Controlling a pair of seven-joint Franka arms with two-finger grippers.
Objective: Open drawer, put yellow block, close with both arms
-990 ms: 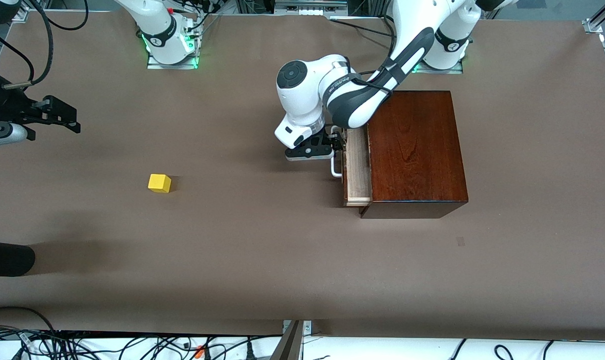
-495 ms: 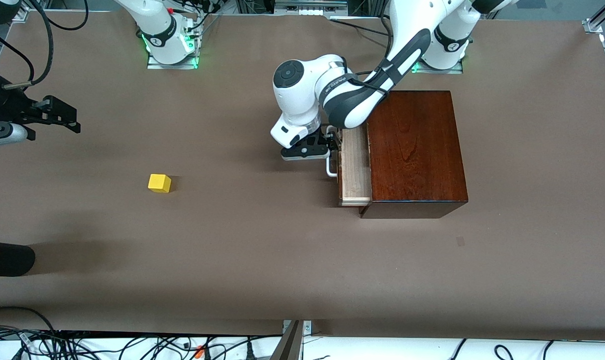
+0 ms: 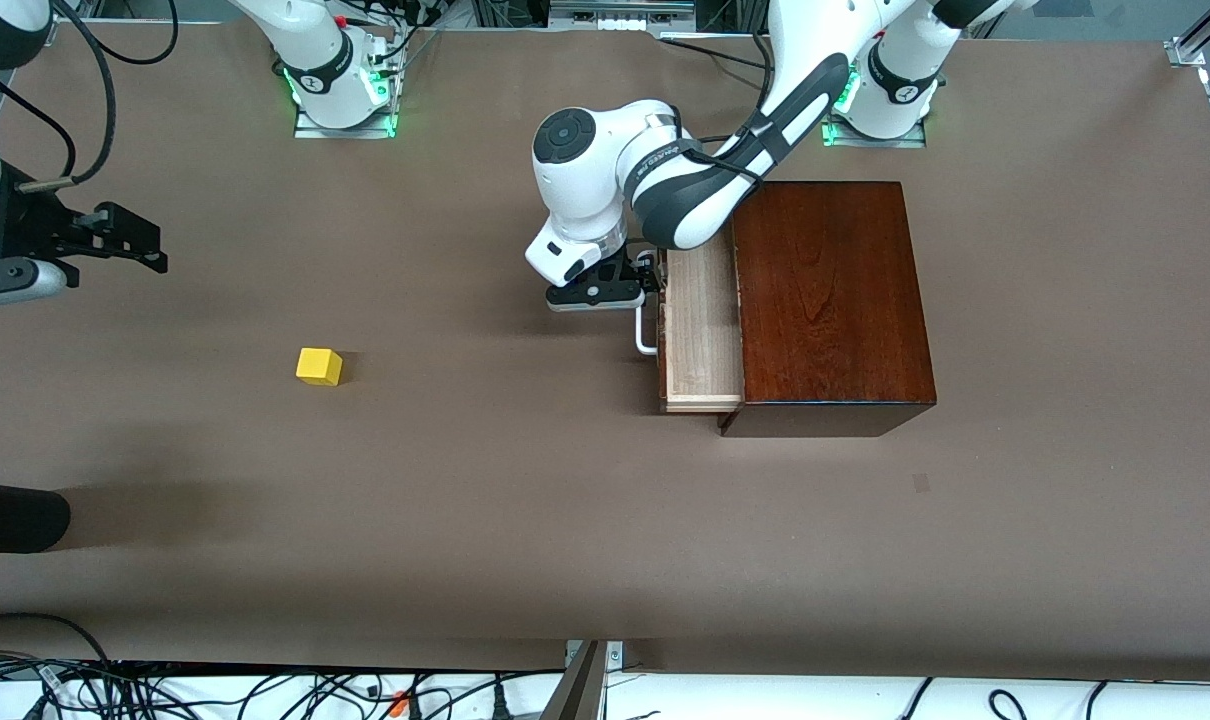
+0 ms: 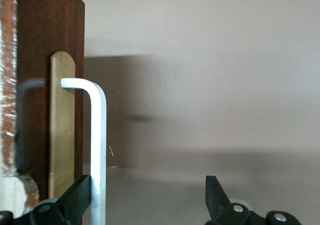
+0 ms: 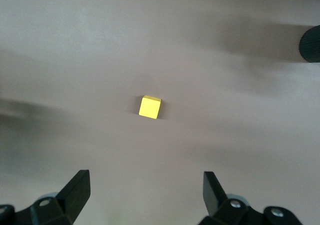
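The mahogany box (image 3: 825, 300) sits toward the left arm's end of the brown table (image 3: 525, 520). Its drawer (image 3: 703, 330) is pulled partway out at the box's nine o'clock side, seen from the front camera, and the pale wood tray shows bare inside.

The left gripper (image 3: 653, 285) is down at the drawer front, at the twelve o'clock end of the white U-shaped handle (image 3: 645, 335). In the left wrist view the pincer (image 4: 147, 190) stands wide open. The handle's bar (image 4: 98, 135) runs between the two fingers, hard against one of them (image 4: 80, 195), with a broad gap to the other. It is hooked rather than squeezed. A brass plate (image 4: 62, 125) lies on the dark drawer front under the bar.

The yellow block (image 3: 319, 366) sits alone on the table, well apart from the drawer at about nine o'clock from it, toward the right arm's end.

The right arm has just begun to move. The right gripper (image 3: 140, 245) hangs over open table at roughly ten o'clock from the block. Its fingers are spread fully and hold nothing, and the right wrist view looks down on the cube (image 5: 150, 107) past the pincer (image 5: 146, 185).
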